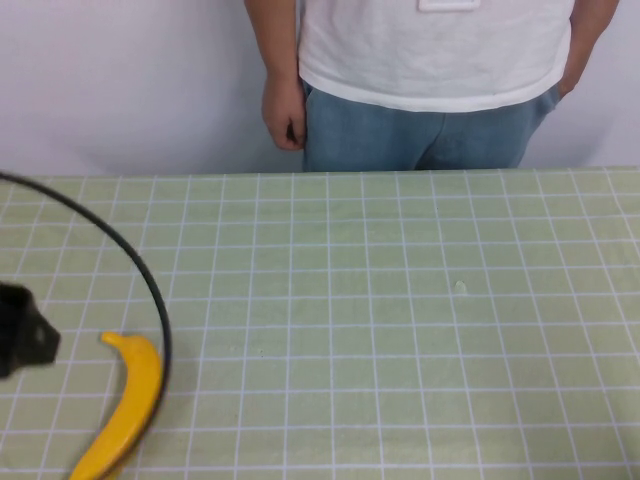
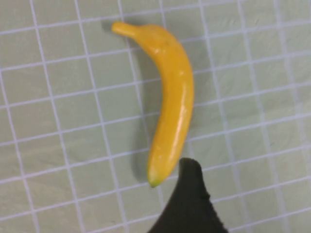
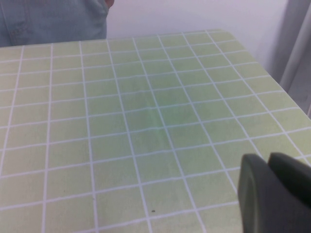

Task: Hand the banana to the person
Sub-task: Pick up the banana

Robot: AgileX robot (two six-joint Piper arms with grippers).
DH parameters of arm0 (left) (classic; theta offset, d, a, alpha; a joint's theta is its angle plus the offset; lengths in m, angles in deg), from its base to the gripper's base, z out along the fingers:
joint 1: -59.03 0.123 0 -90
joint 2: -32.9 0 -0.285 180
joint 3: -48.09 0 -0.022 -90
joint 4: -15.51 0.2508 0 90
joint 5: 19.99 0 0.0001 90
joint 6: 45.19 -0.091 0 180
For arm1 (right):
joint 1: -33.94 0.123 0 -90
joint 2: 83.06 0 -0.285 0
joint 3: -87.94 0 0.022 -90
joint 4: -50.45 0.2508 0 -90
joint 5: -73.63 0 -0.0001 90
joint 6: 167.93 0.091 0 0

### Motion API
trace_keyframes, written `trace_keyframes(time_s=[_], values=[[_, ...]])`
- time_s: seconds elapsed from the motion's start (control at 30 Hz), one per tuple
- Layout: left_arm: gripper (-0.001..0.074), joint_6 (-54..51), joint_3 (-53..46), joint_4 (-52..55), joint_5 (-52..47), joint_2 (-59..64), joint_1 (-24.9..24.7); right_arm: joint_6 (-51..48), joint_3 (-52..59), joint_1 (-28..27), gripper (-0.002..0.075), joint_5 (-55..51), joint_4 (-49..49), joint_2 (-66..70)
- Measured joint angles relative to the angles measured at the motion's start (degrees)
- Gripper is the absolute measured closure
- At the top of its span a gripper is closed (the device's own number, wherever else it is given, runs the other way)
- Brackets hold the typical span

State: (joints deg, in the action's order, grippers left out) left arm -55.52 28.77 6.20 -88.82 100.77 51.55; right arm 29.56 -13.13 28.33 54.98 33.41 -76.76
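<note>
Banana (image 1: 128, 405) flat on the table (image 1: 400, 330) near-left, left gripper (image 2: 187, 204) just beside its tip, right gripper (image 3: 274, 194) over bare table, both grippers empty; person (image 1: 430, 80) at far edge.

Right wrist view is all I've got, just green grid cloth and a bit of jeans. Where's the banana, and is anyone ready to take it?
Observer: The banana lies on the table's near left part, stem pointing away from the robot.
Operator: Is the left gripper holding it?
Observer: No. The left gripper hovers by the banana's blunt end, one dark fingertip showing, nothing gripped.
Operator: And the person?
Observer: The person stands behind the far edge, one hand hanging down, not reaching out.
Operator: My own gripper?
Observer: The right gripper is outside the high view.
</note>
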Motion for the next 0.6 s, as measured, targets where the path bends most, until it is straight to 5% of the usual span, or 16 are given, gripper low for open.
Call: trace_keyframes(time_s=[0.2,0.6], values=[[0.0266,-0.4,-8.9,4.2,10.3,0.7,-5.4,0.0,0.0,0.0,0.0735,0.0,0.0,0.0],[0.0266,-1.8,-18.9,3.1,24.4,12.7,-5.7,0.0,0.0,0.0,0.0735,0.0,0.0,0.0]])
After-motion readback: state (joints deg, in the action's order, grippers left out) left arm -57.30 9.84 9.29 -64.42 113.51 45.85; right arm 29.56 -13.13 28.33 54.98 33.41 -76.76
